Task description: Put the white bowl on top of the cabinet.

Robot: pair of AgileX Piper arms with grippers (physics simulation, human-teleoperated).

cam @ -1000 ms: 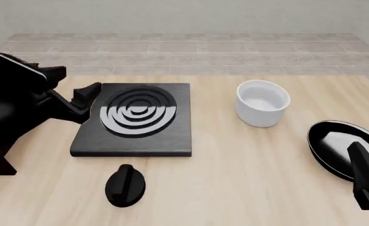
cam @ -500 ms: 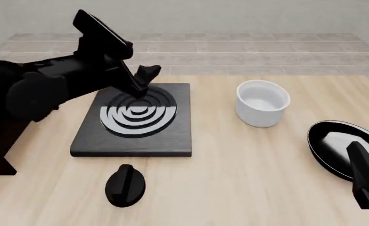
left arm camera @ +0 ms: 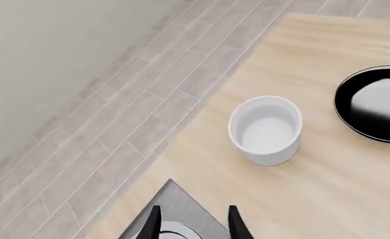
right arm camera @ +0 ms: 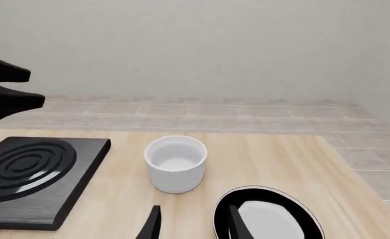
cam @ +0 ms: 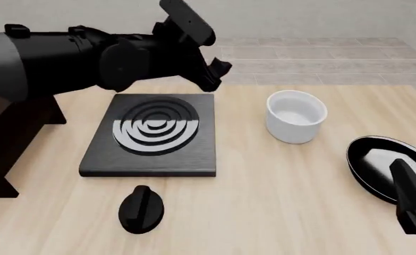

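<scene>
Front cam: fixed, high on the arms' side, facing forward and down over the tabletop. Left wrist cam: up high, steep look down at the table's far edge. Right wrist cam: low, near-level, facing the far wall. All three share the bowl, pan and stove.

Glossy white bowl and shiny black pan sit on matt pale wood table

cabinet behind left arm, black pan partly behind right end effector
</scene>
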